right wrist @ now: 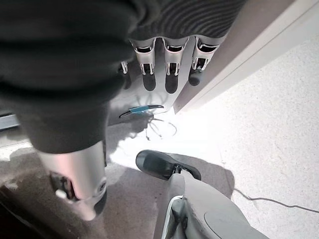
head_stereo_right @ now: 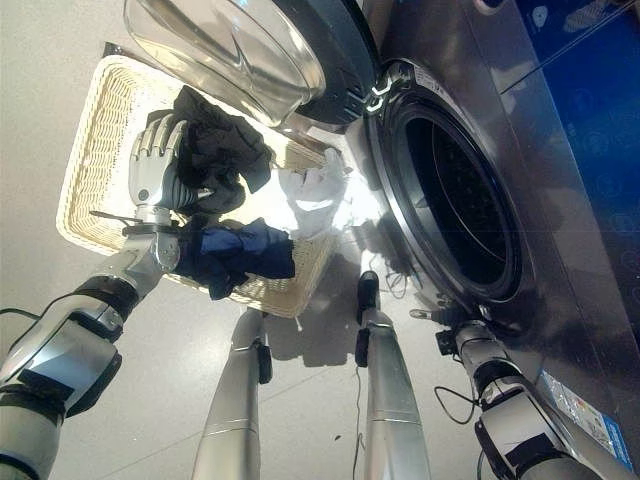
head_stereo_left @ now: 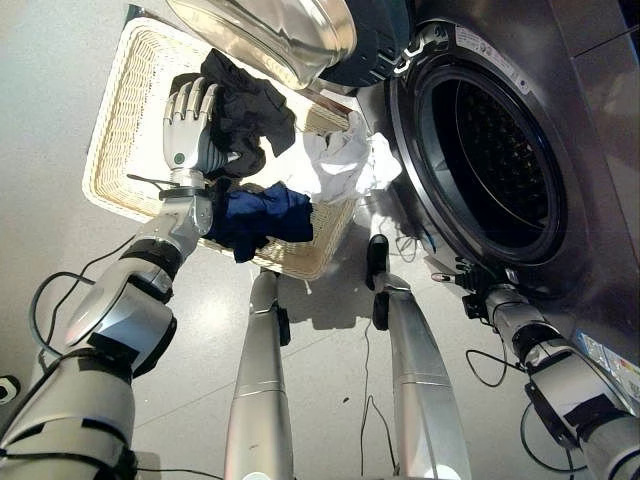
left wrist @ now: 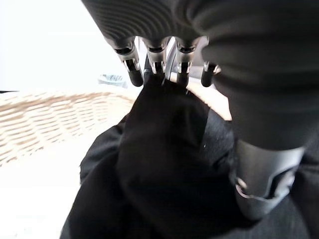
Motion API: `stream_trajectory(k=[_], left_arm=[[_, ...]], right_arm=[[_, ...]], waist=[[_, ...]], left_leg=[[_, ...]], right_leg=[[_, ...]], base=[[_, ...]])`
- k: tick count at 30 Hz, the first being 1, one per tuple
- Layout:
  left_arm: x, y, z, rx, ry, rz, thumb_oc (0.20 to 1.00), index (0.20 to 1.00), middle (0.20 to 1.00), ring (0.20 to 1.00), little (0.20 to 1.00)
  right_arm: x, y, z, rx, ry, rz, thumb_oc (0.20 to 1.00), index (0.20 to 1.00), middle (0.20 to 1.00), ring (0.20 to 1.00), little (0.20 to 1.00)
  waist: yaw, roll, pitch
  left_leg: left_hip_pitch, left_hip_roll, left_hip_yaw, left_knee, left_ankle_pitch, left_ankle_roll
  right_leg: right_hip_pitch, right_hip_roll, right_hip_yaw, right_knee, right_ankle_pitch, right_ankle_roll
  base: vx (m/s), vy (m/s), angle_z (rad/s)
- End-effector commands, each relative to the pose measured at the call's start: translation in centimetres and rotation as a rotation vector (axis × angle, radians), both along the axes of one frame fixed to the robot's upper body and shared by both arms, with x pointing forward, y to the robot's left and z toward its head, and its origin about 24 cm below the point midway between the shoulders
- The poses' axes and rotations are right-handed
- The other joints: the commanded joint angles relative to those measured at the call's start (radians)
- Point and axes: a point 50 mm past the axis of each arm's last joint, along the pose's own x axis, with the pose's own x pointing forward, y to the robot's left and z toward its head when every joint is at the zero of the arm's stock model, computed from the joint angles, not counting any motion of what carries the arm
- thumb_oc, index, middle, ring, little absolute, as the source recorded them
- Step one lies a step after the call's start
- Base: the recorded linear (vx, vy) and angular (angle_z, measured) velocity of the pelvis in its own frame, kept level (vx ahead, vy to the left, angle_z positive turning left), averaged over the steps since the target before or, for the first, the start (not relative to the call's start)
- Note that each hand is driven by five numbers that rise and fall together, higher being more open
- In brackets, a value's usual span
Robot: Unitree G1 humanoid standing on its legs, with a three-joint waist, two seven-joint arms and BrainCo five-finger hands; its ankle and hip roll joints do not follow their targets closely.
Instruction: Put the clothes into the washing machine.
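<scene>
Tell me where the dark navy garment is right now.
The dark navy garment lies at the near edge of the woven wicker basket, just below the left hand and the black garment.

Black garment (head_stereo_left: 248,115) hides some basket (head_stereo_left: 120,110)

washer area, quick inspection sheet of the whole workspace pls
surface: pale floor, basket on it beside the washer
job's things: black garment, white garment and navy garment in the basket; washer door open, drum looks empty
clutter: nothing seen
hands: left hand in the basket, fingers on the black garment; right hand low by the washer front, holding nothing
cables: left out, robot's own
surroundings: nothing seen
</scene>
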Motion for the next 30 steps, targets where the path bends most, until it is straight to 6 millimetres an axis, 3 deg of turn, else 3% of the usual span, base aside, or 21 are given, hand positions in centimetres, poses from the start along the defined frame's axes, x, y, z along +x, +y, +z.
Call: stream_trajectory(k=[1, 10, 11, 12, 13, 14, 15, 17, 19, 20, 30], left_arm=[[0.3, 1.0, 1.7, -0.06, 0.012, 0.042, 1.0, 1.0, 1.0, 1.0, 1.0], [0.9, 2.0, 1.1, -0.149, 0.203, 0.094, 1.0, 1.0, 1.0, 1.0, 1.0], [0.9, 2.0, 1.1, -0.151, 0.212, 0.097, 0.881, 0.881, 0.881, 0.881, 0.881], [0.9, 2.1, 1.1, -0.153, 0.218, 0.1, 0.837, 0.837, 0.837, 0.837, 0.837], [1.0, 2.2, 1.1, -0.17, 0.247, 0.108, 0.686, 0.686, 0.686, 0.686, 0.686], [1.1, 2.2, 1.1, -0.171, 0.257, 0.111, 0.586, 0.586, 0.586, 0.586, 0.586], [1.1, 2.2, 1.1, -0.172, 0.259, 0.112, 0.583, 0.583, 0.583, 0.583, 0.583], [1.1, 2.4, 1.3, -0.189, 0.273, 0.125, 0.605, 0.605, 0.605, 0.605, 0.605], [1.2, 2.4, 1.4, -0.197, 0.275, 0.127, 0.702, 0.702, 0.702, 0.702, 0.702], [1.2, 2.3, 1.7, -0.196, 0.265, 0.131, 1.0, 1.0, 1.0, 1.0, 1.0], [1.3, 1.4, 3.1, -0.163, 0.166, 0.106, 1.0, 1.0, 1.0, 1.0, 1.0]], right_arm=[[-0.2, -0.8, 0.2, -0.029, 0.004, -0.005, 1.0, 1.0, 1.0, 1.0, 1.0], [0.7, -0.8, 1.6, -0.042, -0.028, 0.011, 1.0, 1.0, 1.0, 1.0, 1.0], [0.8, -0.8, 1.7, -0.042, -0.03, 0.012, 1.0, 1.0, 1.0, 1.0, 1.0], [0.8, -0.8, 1.7, -0.043, -0.031, 0.012, 1.0, 1.0, 1.0, 1.0, 1.0], [0.9, -0.9, 1.9, -0.044, -0.038, 0.013, 1.0, 1.0, 1.0, 1.0, 1.0], [1.0, -0.9, 2.1, -0.045, -0.041, 0.015, 1.0, 1.0, 1.0, 1.0, 1.0], [1.0, -0.9, 2.1, -0.045, -0.041, 0.015, 1.0, 1.0, 1.0, 1.0, 1.0], [1.2, -0.9, 2.5, -0.047, -0.052, 0.02, 1.0, 1.0, 1.0, 1.0, 1.0], [1.3, -0.8, 2.6, -0.048, -0.056, 0.023, 1.0, 1.0, 1.0, 1.0, 1.0], [1.5, -0.7, 2.8, -0.049, -0.061, 0.028, 1.0, 1.0, 1.0, 1.0, 1.0], [1.9, 0.0, 3.1, -0.045, -0.082, 0.042, 1.0, 1.0, 1.0, 1.0, 1.0]], waist=[[0.014, -0.04, -0.02], [0.005, -0.041, -0.02], [0.005, -0.041, -0.02], [0.004, -0.042, -0.02], [0.002, -0.042, -0.02], [-0.001, -0.042, -0.02], [-0.001, -0.042, -0.02], [-0.005, -0.041, -0.02], [-0.006, -0.042, -0.02], [-0.009, -0.043, -0.02], [-0.012, -0.05, -0.02]], left_leg=[[-0.028, -0.071, 0.009, 0.162, -0.137, 0.052], [-0.046, -0.069, 0.01, 0.156, -0.134, 0.053], [-0.046, -0.069, 0.01, 0.156, -0.134, 0.053], [-0.048, -0.069, 0.01, 0.156, -0.133, 0.053], [-0.048, -0.069, 0.01, 0.154, -0.132, 0.054], [-0.049, -0.069, 0.011, 0.155, -0.132, 0.053], [-0.05, -0.069, 0.011, 0.155, -0.132, 0.053], [-0.054, -0.069, 0.013, 0.153, -0.129, 0.052], [-0.056, -0.068, 0.014, 0.152, -0.128, 0.051], [-0.058, -0.067, 0.014, 0.15, -0.126, 0.049], [-0.062, -0.067, 0.012, 0.133, -0.12, 0.046]], right_leg=[[0.046, 0.082, 0.019, -0.196, 0.17, 0.045], [0.028, 0.088, 0.026, -0.204, 0.174, 0.046], [0.027, 0.089, 0.027, -0.204, 0.174, 0.046], [0.025, 0.089, 0.027, -0.204, 0.174, 0.046], [0.023, 0.089, 0.027, -0.204, 0.176, 0.046], [0.022, 0.088, 0.028, -0.205, 0.177, 0.047], [0.021, 0.088, 0.029, -0.205, 0.178, 0.047], [0.015, 0.088, 0.031, -0.207, 0.181, 0.048], [0.013, 0.088, 0.032, -0.208, 0.181, 0.047], [0.01, 0.088, 0.033, -0.21, 0.182, 0.047], [0.005, 0.091, 0.033, -0.223, 0.189, 0.049]], base=[[0.0, 0.044, 0.0], [0.0, 0.008, 0.0], [0.0, 0.0, 0.0], [0.0, 0.0, 0.0], [0.0, 0.0, 0.0], [0.0, 0.0, 0.0], [0.0, 0.0, 0.0], [0.0, 0.0, 0.0], [0.0, 0.0, 0.0], [0.0, 0.0, 0.0], [0.0, 0.0, 0.0]])
